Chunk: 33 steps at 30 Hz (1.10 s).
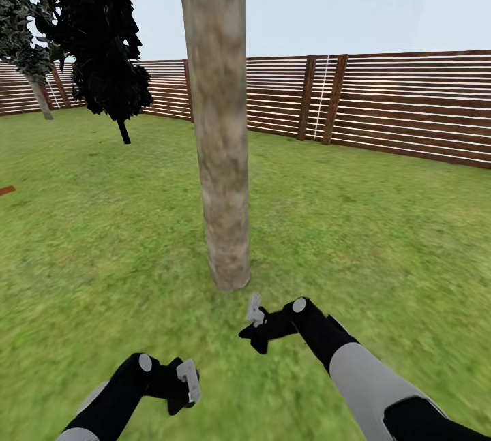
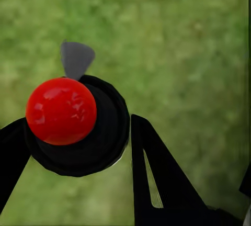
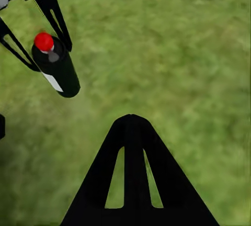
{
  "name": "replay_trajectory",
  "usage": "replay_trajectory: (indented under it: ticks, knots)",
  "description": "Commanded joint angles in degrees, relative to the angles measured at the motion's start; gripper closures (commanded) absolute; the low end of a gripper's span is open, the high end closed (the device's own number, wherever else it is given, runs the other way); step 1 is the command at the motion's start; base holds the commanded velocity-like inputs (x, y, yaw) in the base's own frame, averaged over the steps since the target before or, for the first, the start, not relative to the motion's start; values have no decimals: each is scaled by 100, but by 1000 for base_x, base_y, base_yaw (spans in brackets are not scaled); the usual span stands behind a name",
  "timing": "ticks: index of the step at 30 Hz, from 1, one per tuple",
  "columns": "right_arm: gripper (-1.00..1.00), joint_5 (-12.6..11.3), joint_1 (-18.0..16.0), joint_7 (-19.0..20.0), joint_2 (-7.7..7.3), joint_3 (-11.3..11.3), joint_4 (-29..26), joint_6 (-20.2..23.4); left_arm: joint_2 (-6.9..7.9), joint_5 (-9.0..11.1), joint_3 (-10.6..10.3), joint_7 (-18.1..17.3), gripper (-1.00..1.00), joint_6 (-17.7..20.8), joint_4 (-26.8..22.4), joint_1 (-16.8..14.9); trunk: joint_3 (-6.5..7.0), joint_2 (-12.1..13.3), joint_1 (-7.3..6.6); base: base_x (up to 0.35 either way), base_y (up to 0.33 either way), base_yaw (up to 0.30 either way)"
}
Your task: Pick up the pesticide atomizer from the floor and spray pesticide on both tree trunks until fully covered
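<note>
A thick, mottled grey-brown trunk point(image 1: 219, 120) rises from the grass point(image 1: 382, 223) in the middle of the head view, just ahead of the robot's two arms. The left gripper point(image 1: 185, 386) sits low over the lawn with its fingers closed on the atomizer point(image 2: 78, 124), a dark bottle with a round red cap; the left wrist view looks straight down on that cap, black fingers point(image 2: 157, 179) pressed to either side. In the right wrist view the atomizer point(image 3: 55, 65) hangs upright between the left gripper's fingers point(image 3: 52, 11), above the grass. The right gripper point(image 1: 256, 325) hovers near the trunk's base, holding nothing, but how far its jaws stand apart cannot be told. A slatted brown fence point(image 1: 409, 103) and a dark-leaved tree point(image 1: 102, 39) stand behind.
</note>
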Motion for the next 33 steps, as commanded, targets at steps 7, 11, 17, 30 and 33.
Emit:
replay_trajectory:
  ticks: [7,11,17,30,33]
  knots:
    - [100,-3,-2,63,15,584,26,-190,-263,-3,-291,-1,100,18,-4,-55,0,0,0,0,0,0]
    - [100,-4,-1,63,15,585,27,-190,-313,3,-344,-1,100,20,-5,-97,0,0,0,0,0,0]
    - [100,-4,0,63,15,586,27,-199,-533,45,-370,-7,100,22,-4,-230,0,0,0,0,0,0]
    - [100,-4,0,63,15,586,36,-199,-683,278,-355,-235,100,-52,-6,-476,0,0,0,0,0,0]
    - [100,-4,0,63,14,586,36,-199,-683,300,-353,-259,100,-57,-6,-491,0,0,0,0,0,0]
